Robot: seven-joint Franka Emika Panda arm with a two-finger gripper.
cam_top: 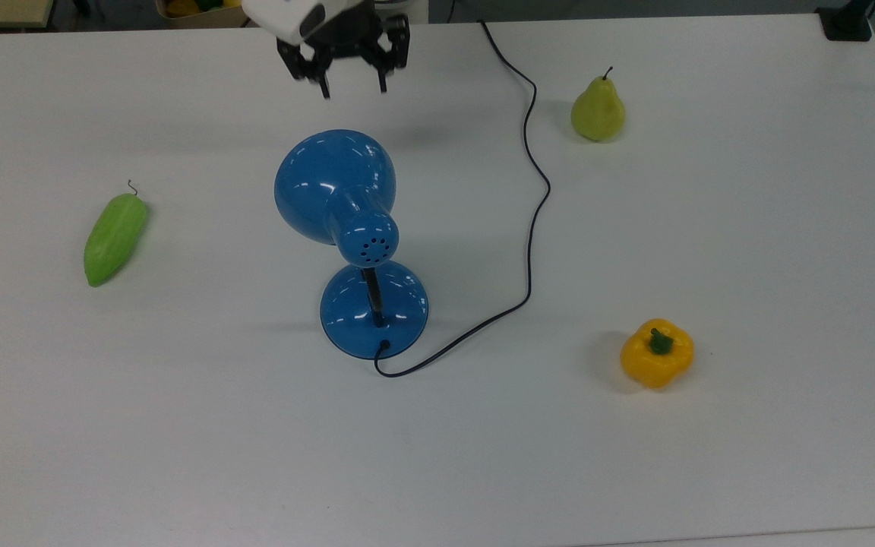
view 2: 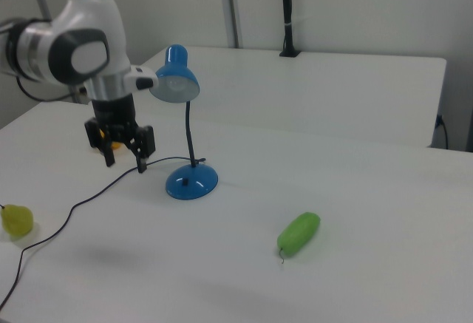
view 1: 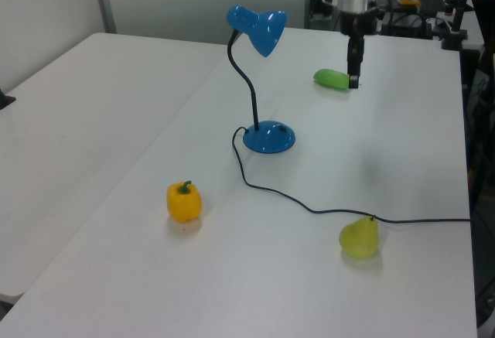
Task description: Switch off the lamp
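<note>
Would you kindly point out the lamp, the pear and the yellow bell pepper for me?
lamp (cam_top: 335,186): top view, on the blue dome shade.
pear (cam_top: 598,114): top view, on its rounded body.
yellow bell pepper (cam_top: 656,357): top view, on its yellow flesh.

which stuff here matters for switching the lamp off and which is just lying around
For the job:
glossy blue desk lamp with black cord
open gripper

Lying about:
green cucumber-like vegetable
yellow-green pear
yellow bell pepper

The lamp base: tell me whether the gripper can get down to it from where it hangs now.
Probably yes. The gripper hangs open above the table, off to one side of the lamp, touching nothing. The shade overhangs part of the base, so a slanted approach under it looks safer than a straight drop.
</note>
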